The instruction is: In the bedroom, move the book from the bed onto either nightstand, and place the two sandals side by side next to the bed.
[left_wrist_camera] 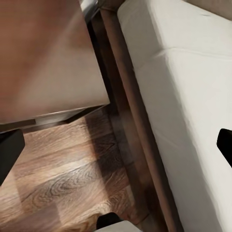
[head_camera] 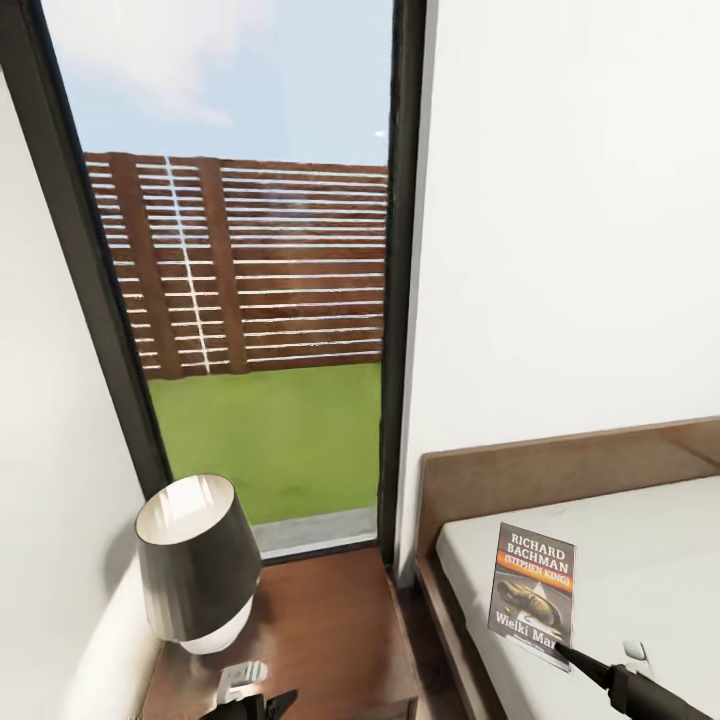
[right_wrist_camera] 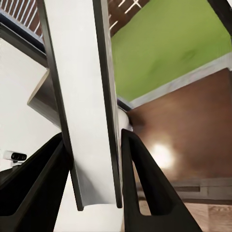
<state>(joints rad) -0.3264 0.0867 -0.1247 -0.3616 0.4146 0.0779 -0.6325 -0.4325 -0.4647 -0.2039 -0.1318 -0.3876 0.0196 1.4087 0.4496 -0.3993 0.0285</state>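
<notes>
The book (head_camera: 533, 580) stands upright above the mattress of the bed (head_camera: 650, 560), its dark cover with white "Richard Bachman" lettering facing me. My right gripper (head_camera: 560, 650) is shut on its lower edge. In the right wrist view the book (right_wrist_camera: 89, 121) shows edge-on, pinched between the two black fingers (right_wrist_camera: 145, 183). The nightstand (head_camera: 330, 620) lies to the left of the bed, and my left gripper (head_camera: 250, 700) hovers over its front part. In the left wrist view the left gripper (left_wrist_camera: 116, 151) is open, above the floor gap between nightstand (left_wrist_camera: 43, 58) and bed (left_wrist_camera: 193, 96). The sandals are out of view.
A lamp (head_camera: 195, 565) with a dark shade stands on the nightstand's left part, close to the white wall. Behind it is a tall black-framed window (head_camera: 250, 300) onto grass and a fence. The brown headboard (head_camera: 560, 470) meets the wall. Wood-plank floor (left_wrist_camera: 63, 179) shows beside the bed frame.
</notes>
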